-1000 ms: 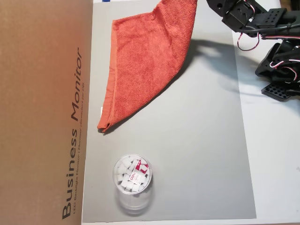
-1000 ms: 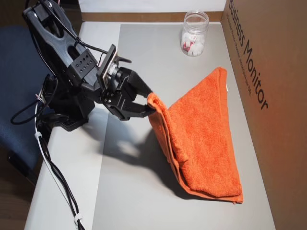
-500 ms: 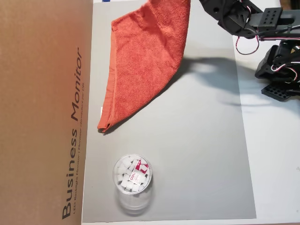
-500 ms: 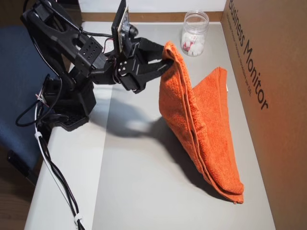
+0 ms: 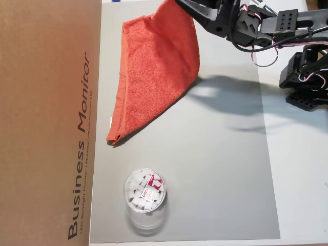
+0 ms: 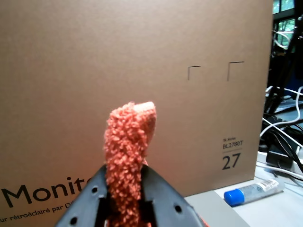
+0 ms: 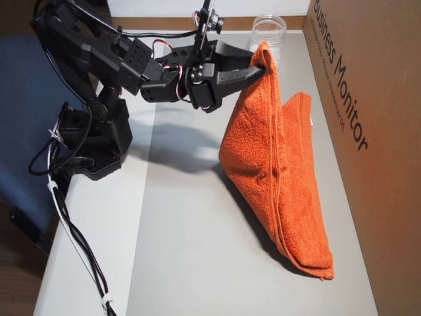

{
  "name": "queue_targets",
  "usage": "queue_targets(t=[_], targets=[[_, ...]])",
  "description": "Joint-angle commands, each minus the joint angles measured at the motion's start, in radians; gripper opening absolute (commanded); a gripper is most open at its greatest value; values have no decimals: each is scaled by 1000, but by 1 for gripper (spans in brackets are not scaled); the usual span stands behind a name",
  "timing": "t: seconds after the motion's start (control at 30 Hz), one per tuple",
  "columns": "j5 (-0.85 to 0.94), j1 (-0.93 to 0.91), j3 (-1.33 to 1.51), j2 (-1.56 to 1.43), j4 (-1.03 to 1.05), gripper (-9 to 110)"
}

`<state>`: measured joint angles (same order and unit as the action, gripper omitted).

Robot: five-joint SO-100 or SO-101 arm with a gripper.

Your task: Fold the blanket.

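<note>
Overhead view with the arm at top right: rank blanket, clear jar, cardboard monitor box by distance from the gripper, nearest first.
1. blanket: its corner is clamped in the gripper, at the top edge.
2. cardboard monitor box: along the left side, beyond the blanket.
3. clear jar: lower on the grey mat, farthest.

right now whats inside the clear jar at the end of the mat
The clear jar holds small white pieces and a red-and-white label or packet; what the pieces are cannot be told. In another overhead view the lifted blanket covers most of it.
</note>
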<state>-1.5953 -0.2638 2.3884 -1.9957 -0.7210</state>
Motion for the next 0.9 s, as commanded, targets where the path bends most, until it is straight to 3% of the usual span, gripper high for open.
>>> queue_targets(t=[0.0, 0.87], targets=[[23, 23, -91, 31, 5, 0], [206, 244, -514, 557, 6, 0]])
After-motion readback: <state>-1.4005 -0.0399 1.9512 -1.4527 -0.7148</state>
